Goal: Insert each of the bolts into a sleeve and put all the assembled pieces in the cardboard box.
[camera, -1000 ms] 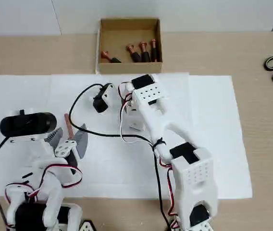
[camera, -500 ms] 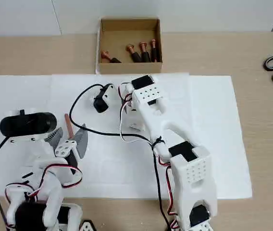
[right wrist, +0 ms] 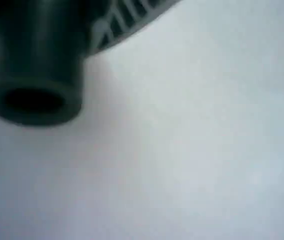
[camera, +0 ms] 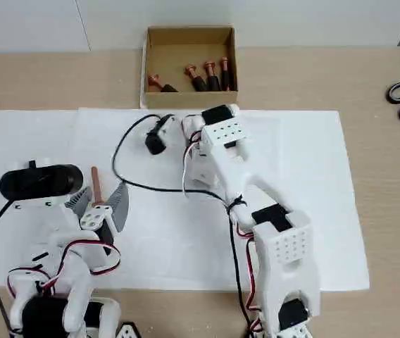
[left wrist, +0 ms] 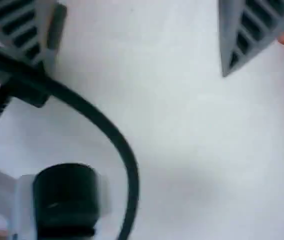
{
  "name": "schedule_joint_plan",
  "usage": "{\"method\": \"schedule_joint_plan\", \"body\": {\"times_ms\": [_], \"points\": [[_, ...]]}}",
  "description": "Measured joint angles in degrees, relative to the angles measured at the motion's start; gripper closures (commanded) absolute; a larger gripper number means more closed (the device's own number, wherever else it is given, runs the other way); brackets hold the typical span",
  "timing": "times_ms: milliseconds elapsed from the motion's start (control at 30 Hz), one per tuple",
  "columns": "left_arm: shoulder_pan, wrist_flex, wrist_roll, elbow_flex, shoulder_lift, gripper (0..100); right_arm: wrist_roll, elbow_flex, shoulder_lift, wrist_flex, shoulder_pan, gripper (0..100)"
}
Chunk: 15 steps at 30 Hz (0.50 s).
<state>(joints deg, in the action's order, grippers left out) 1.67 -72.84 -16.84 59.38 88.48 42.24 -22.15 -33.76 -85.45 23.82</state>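
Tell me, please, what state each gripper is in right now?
Left gripper: open, holding nothing.
Right gripper: closed on the black sleeve.

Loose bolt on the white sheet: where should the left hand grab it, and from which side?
Probably mid-shank of the bolt, coming from above with the open left hand straddling it. It lies flat, long axis running away from the left arm, so its slim sides offer the pinch.

The table (camera: 31, 77) is viewed from above, its far edge at twelve o'clock. The white sheet (camera: 313, 176), shared by all views, is faced closely by both wrist cameras.
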Motion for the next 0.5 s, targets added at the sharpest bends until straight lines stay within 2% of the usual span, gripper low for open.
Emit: {"method": "schedule_joint_plan", "body": {"times_ms": [233, 500], "points": [[0.0, 0.0, 0.0, 0.0, 0.0, 80, -8.5, -9.6, -0.1, -9.0, -3.9, 99.5], [0.0, 0.0, 0.0, 0.0, 0.0, 80, -27.8, -10.3, -0.6, -9.8, -4.7, 98.6]]}}
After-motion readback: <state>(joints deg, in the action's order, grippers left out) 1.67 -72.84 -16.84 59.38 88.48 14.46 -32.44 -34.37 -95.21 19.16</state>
